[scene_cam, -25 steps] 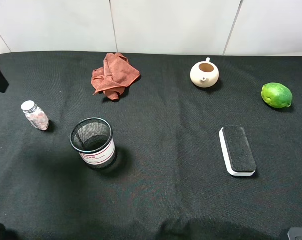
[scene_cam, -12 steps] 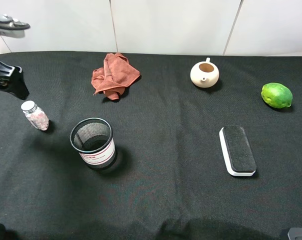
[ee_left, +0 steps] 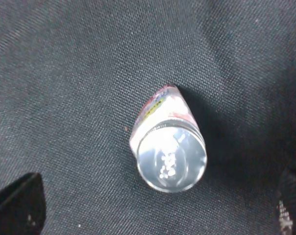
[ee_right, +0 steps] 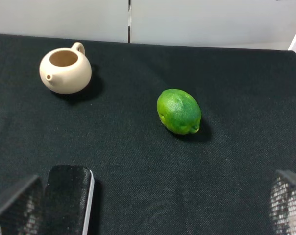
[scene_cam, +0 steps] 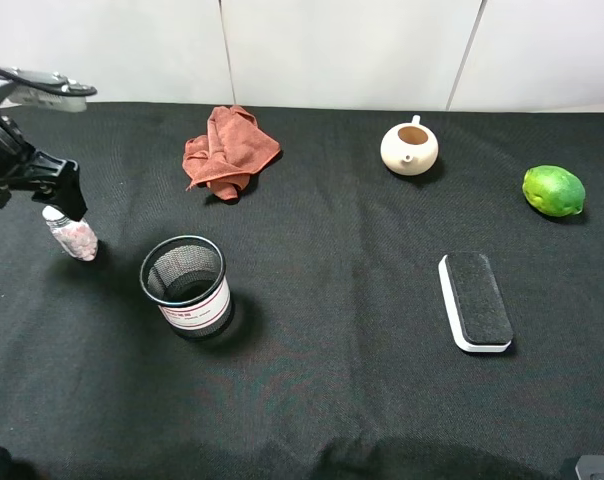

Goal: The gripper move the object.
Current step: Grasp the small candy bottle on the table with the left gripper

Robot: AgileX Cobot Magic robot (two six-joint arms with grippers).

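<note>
The object is a small clear bottle [scene_cam: 75,237] with a silver screw cap and pinkish-white contents, standing on the black cloth at the far left. My left gripper [scene_cam: 62,193] hangs right above it and hides only part of its cap in the exterior high view. In the left wrist view I look straight down on the bottle's cap [ee_left: 171,164]. The left gripper [ee_left: 153,215] is open, with one dark fingertip [ee_left: 18,203] on each side, both apart from the bottle. My right gripper [ee_right: 153,208] is open and empty above the cloth.
A black mesh cup [scene_cam: 186,283] stands right of the bottle. A rust-red cloth [scene_cam: 227,150] lies at the back. A cream teapot [scene_cam: 410,148], a green lime [scene_cam: 553,190] and a black eraser [scene_cam: 474,300] are on the right half.
My left gripper has come in from the far left edge and moved right and down, from beside the bottle to right over its cap. The bottle has not moved.
</note>
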